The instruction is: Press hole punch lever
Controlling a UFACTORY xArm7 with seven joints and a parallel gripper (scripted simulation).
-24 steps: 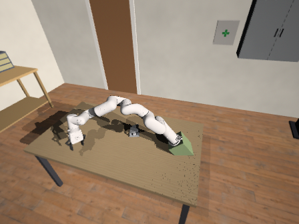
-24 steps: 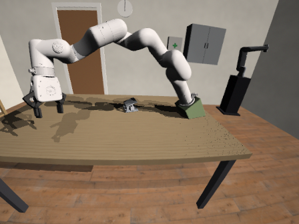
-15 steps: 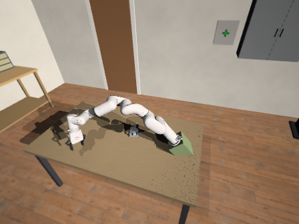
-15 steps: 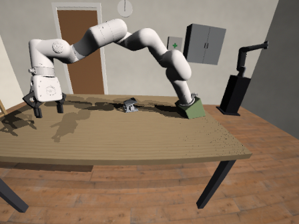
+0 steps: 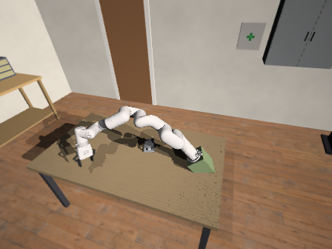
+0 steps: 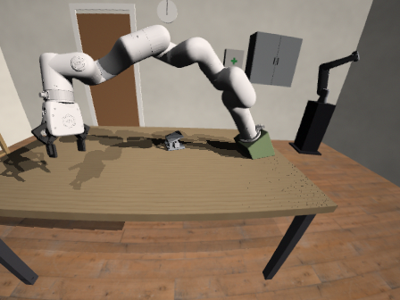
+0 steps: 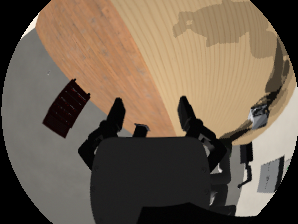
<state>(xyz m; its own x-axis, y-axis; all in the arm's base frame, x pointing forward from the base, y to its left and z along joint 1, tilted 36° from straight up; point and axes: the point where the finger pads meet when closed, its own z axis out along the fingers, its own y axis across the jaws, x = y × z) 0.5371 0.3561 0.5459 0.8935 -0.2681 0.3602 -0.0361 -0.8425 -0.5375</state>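
Note:
The hole punch [image 5: 148, 145] is small and grey, upright on the table near its middle, with its lever raised. It also shows in the exterior view [image 6: 173, 141] and at the right edge of the wrist view [image 7: 258, 115]. My gripper [image 5: 86, 159] hangs open and empty just above the table near its far left end, well away from the punch. In the exterior view the gripper [image 6: 65, 145] points down with its fingers spread wide. In the wrist view the fingers hold nothing.
The arm's green base block [image 5: 201, 161] sits on the table's right side. The table's left edge is close to the gripper. A wooden shelf [image 5: 16, 100] stands off to the left. A black stand [image 6: 320, 112] is on the floor at right.

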